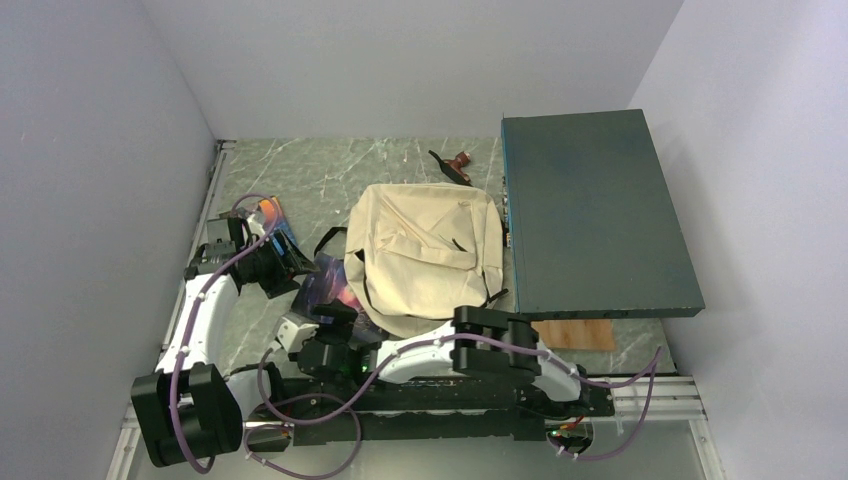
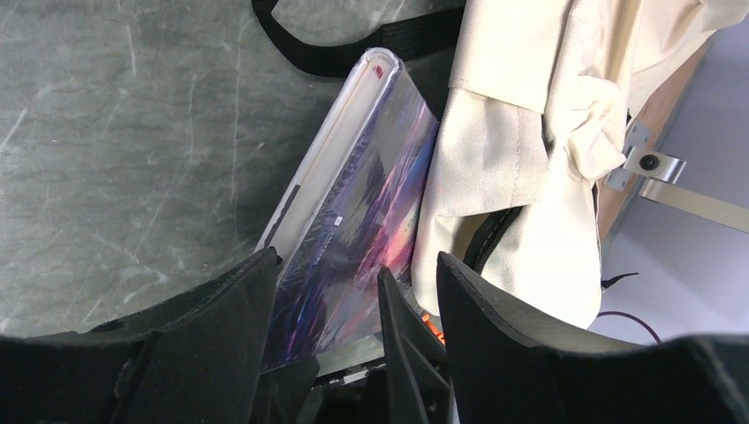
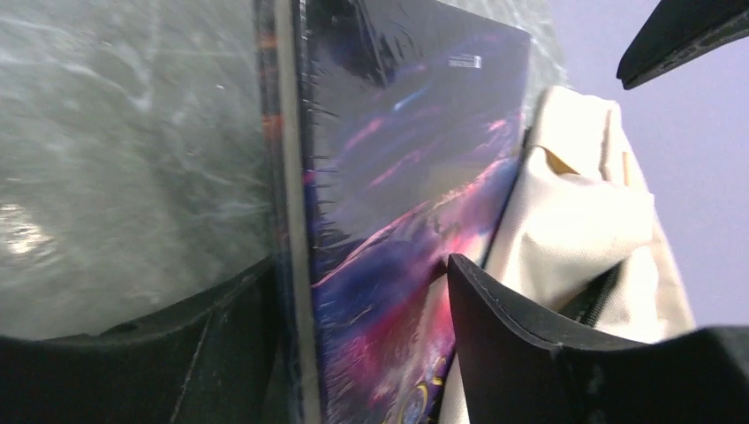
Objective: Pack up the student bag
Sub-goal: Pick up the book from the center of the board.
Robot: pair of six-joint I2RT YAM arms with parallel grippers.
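**Top view.** A grey-green, marble-veined table top point(image 1: 300, 170), smooth and faintly glossy, fills a booth closed on three sides by plain, matt, pale lilac walls point(image 1: 400, 60). The student bag, a soft cream canvas backpack point(image 1: 425, 250), lies slumped at the middle of this surface, its cloth creased and folded. A black webbing strap point(image 2: 353, 53) loops out flat from the backpack's left side. A brown strap end point(image 1: 460, 162) lies just past its far edge.

Just beside the backpack's right side sits a large, flat, dark teal rectangular box point(image 1: 590, 210) with sharp corners and a dull lid. A strip of pale wooden board point(image 1: 575, 335) shows under the box's near edge, to the right of the backpack's near corner.

Against the backpack's left side lies a thin book with a glossy, film-wrapped purple-and-pink cover point(image 1: 335, 285). It lies cover up, with its white page block showing. Farther left of the backpack, a colourful flat item point(image 1: 272, 213) lies partly under the left arm.

**Wrist views.** The left gripper point(image 2: 355, 261) has matt black fingers spread wide with nothing pinched, and it hangs left of the backpack over the book. The right gripper point(image 3: 359, 261) sits at the backpack's near left corner. One finger stands by the book's spine and the other between cover and canvas. Whether they press the book cannot be told.
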